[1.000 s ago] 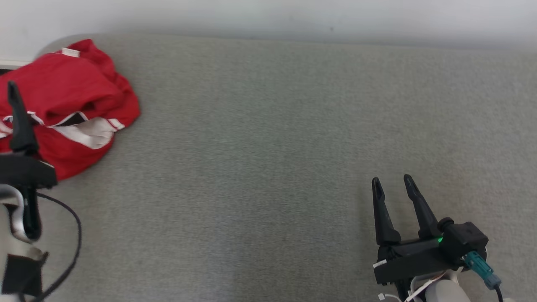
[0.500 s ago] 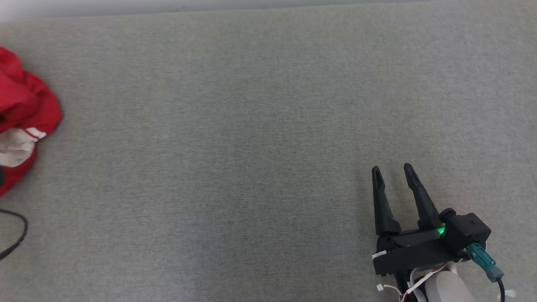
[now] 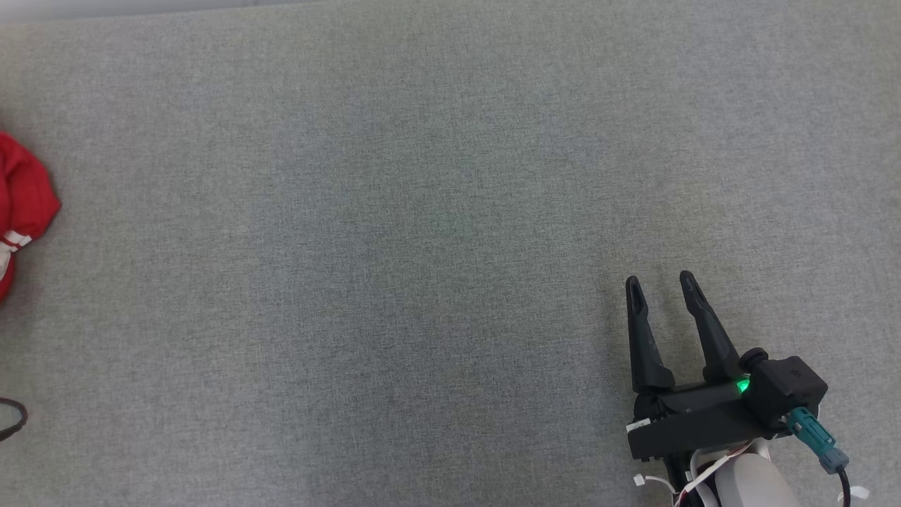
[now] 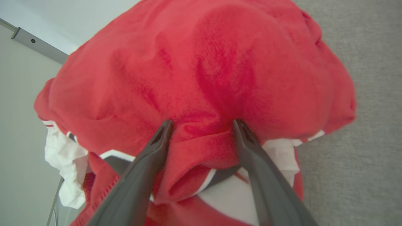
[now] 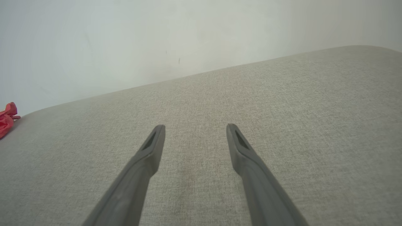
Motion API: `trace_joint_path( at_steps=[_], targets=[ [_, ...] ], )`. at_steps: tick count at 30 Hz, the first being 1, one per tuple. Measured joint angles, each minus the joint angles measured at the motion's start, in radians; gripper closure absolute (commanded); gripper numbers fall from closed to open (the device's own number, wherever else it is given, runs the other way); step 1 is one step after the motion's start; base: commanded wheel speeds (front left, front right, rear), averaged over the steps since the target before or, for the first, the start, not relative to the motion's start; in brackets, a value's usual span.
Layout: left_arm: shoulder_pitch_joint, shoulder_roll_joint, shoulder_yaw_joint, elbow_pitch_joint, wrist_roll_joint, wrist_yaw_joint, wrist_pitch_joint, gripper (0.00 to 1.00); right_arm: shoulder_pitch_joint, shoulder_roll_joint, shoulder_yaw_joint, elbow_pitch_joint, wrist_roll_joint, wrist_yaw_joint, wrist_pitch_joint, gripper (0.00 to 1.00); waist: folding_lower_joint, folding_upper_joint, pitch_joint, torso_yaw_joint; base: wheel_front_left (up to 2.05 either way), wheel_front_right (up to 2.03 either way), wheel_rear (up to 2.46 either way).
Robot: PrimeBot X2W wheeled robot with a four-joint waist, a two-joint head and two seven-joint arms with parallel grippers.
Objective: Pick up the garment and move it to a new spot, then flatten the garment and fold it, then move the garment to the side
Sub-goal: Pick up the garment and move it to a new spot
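At nine o'clock on the grey fabric desk (image 3: 422,211) lies the crumpled red-and-white cloth garment (image 3: 24,197), the left gripper (image 4: 202,124) touching it with jaws spread, while the right gripper (image 3: 660,285) at five o'clock has its jaws parted and empty.

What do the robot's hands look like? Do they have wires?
The right hand has two long, dark, pointy fingers on a black blocky base with a small green light, a teal plug with a black cable, and a pale forearm. The left hand has the same dark grey tapered fingers.
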State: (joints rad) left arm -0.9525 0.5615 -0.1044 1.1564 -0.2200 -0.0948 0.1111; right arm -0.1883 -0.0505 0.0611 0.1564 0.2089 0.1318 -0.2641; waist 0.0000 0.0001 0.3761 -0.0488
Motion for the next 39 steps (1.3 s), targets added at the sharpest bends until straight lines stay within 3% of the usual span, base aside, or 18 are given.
trace_joint_path(
  at_steps=[1,2,3,15,21,30,39],
  targets=[
    [-0.005,-0.001,-0.005,0.004,0.003,0.008,0.000,0.02,0.000,0.000,0.000,0.000,0.000,0.000,0.000,0.00,0.0000,-0.0001,0.000,-0.001,0.00,0.00,0.00],
    [-0.010,-0.001,-0.011,0.007,0.007,0.008,-0.005,0.69,-0.001,0.000,0.000,0.000,0.000,0.000,0.000,0.00,0.0001,-0.0001,0.000,-0.001,0.00,0.00,0.00],
    [-0.012,-0.002,-0.014,0.003,0.009,0.014,-0.026,1.00,-0.001,0.000,-0.002,0.000,0.000,0.000,0.000,0.00,0.0000,0.0000,0.000,0.000,0.00,0.00,0.00],
    [-0.089,0.000,-0.016,-0.076,0.002,0.018,-0.270,1.00,0.014,0.000,-0.012,0.019,0.003,0.000,0.000,0.00,0.0000,-0.0001,-0.057,0.027,0.00,0.00,0.00],
    [-0.174,-0.007,-0.012,-0.158,-0.026,-0.005,-0.343,1.00,0.034,0.000,-0.007,0.024,0.018,0.000,0.000,0.00,-0.0001,-0.0001,-0.107,0.041,0.00,0.00,0.00],
    [-0.289,-0.045,-0.057,-0.360,-0.056,-0.029,-0.365,1.00,0.074,0.000,0.005,0.035,0.041,0.000,0.000,0.00,-0.0001,-0.0001,-0.186,0.038,0.00,0.00,0.00],
    [-0.367,-0.126,-0.166,-0.571,-0.122,-0.036,-0.296,1.00,0.091,0.000,0.016,0.039,0.073,0.000,0.000,0.00,-0.0001,-0.0002,-0.209,-0.035,0.00,0.00,0.00]
  ],
)
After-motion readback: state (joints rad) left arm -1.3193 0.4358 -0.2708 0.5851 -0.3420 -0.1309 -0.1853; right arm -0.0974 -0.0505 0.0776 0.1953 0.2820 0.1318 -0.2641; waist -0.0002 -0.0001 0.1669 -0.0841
